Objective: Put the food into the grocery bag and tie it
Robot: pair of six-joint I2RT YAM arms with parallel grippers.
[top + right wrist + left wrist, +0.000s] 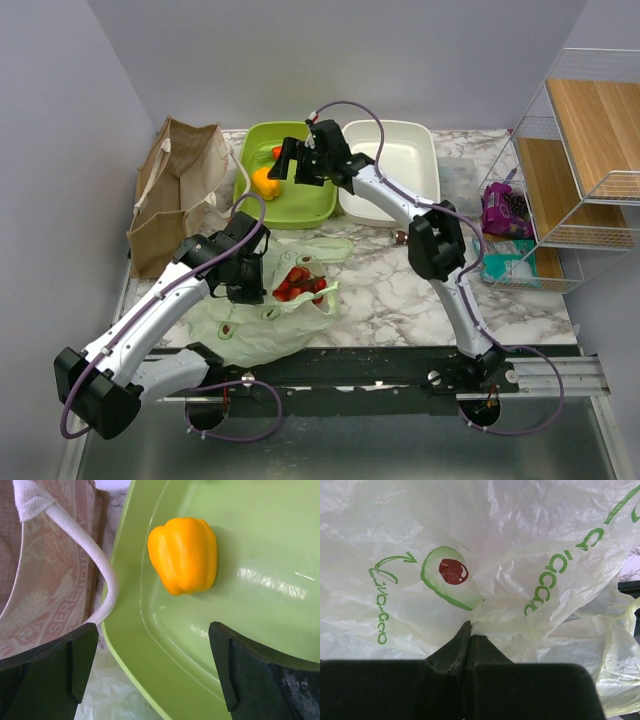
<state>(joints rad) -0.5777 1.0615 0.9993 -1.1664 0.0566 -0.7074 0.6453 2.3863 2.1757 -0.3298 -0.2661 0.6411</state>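
Pinching a fold of the grocery bag (255,335) with the left hand (466,627), pressed together on the thin plastic just below an avocado print. Holding it crumpled on the surface (380,300) near the front edge, with the mouth toward the trays. Already inside, at the mouth: the cherry tomatoes (300,282). Hovering with the right hand (152,650) over the green tray (250,540), with fingers spread wide and gripping nothing, above the yellow pepper (184,555) and not touching it. Looks like the reach for the pepper now. Also in the tray, at its far side, a small red piece (277,152), too small to name. Just beside the tray, a brown bag (165,215), not the wanted one. No cabbage to see anywhere. Probably about one third done: pepper not yet moved, cabbage not found, handles not yet tied.
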